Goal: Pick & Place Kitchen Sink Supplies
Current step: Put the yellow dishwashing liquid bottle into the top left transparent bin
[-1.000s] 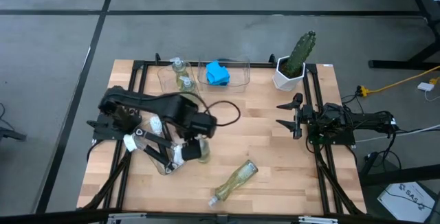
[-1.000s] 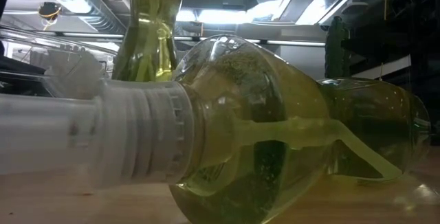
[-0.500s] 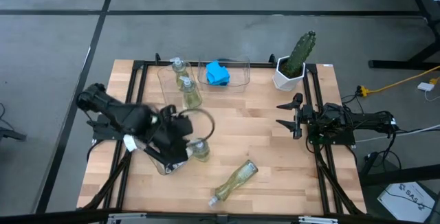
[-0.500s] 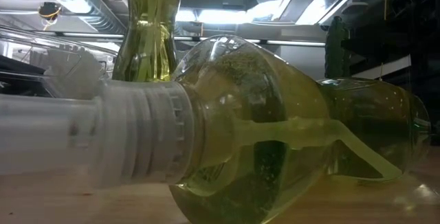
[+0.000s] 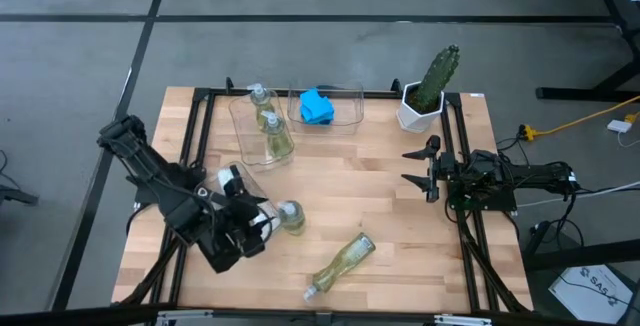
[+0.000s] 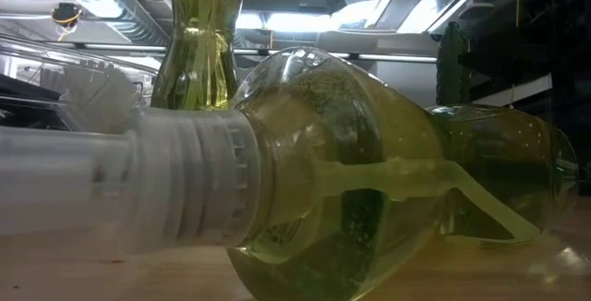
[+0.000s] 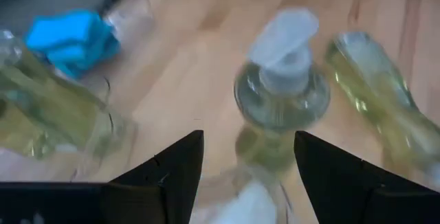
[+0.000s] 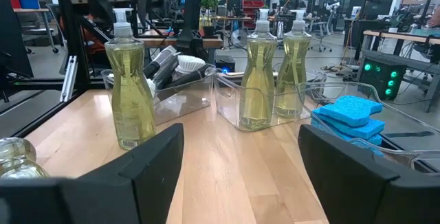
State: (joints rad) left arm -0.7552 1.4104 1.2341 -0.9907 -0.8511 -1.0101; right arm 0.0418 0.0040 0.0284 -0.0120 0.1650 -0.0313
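So the left gripper (image 5: 252,234) is hanging over the front-left part of the light wooden table (image 5: 380,181), fingers spread apart with nothing between them, just beside an upright clear pump bottle of pale yellow-green soap (image 5: 289,216) that stands on the wood on its own. From the left wrist view you're looking down on that same bottle's white pump head (image 7: 282,49), past the two dark fingers (image 7: 168,176), and it isn't touched by either one. A second clear soap bottle (image 5: 343,261) is lying on its side near the front edge of the table, pump end pointing toward the front-left; in the low view it fills nearly everything, white collar on the left and greenish body on the right. Two more soap bottles (image 5: 268,126) stand together in a clear plastic bin (image 5: 240,116) at the back of the table, and right beside that is another clear bin (image 5: 352,101) with bright blue sponges (image 5: 317,106) in it. The right wrist view also shows a clear bin of black-handled dish brushes with white heads (image 8: 172,66) behind the standing bottle. A green cactus in a white pot (image 5: 428,91) sits at the back-right corner. The right gripper (image 5: 422,169) is parked over the right side of the table, well apart from all the supplies, fingers spread wide and empty.
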